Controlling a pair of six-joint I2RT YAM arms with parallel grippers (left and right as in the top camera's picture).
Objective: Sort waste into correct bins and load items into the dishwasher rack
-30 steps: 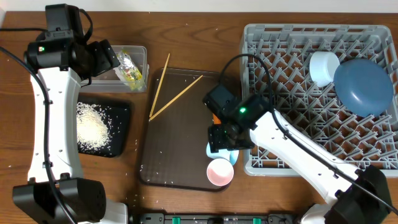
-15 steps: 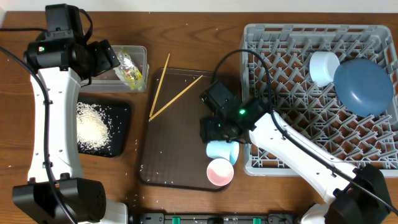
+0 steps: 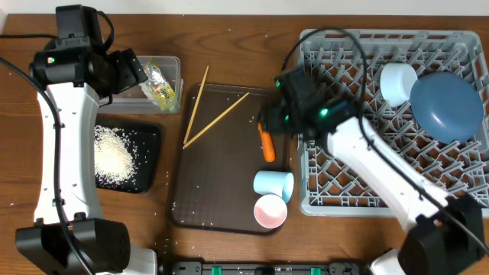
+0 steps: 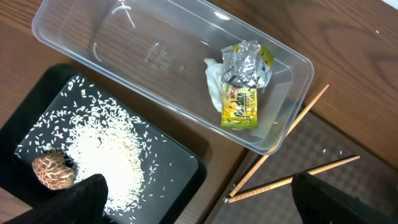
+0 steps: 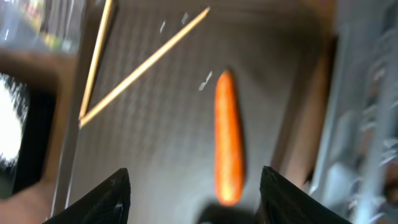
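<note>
**Overhead view: carrot flat on the brown tray, both end effectors apart**

Overhead, the orange carrot (image 3: 267, 143) lies flat on the dark brown serving tray (image 3: 214, 176). It is near the tray's right edge and just beside the dishwasher rack (image 3: 328, 206). Its long axis runs almost straight from the tray's far side to its near side, tipped only slightly. In the right wrist view the far end looks narrower, though that picture is blurred.

The right end effector (image 5: 194, 183) hangs over the carrot's far end with its fingers (image 5: 112, 196) apart and nothing clamped. The carrot shows in the gap between them, closer to the right-hand finger.

Near the carrot's near end the light blue cup (image 3: 273, 184) lies on its side. The pink cup (image 3: 270, 211) stands mouth up just beside it. The chopsticks (image 3: 196, 107) form a narrow V whose point meets the tray's left edge.

The left end effector (image 4: 199, 186) hovers empty, fingers wide apart, where the clear tub (image 4: 155, 56) and the black tray (image 4: 37, 118) meet. The tub holds the wrapper (image 4: 245, 87) and the paper wad (image 4: 212, 81). The black tray holds the rice (image 4: 106, 149) and the brown lump (image 4: 53, 174).
</note>
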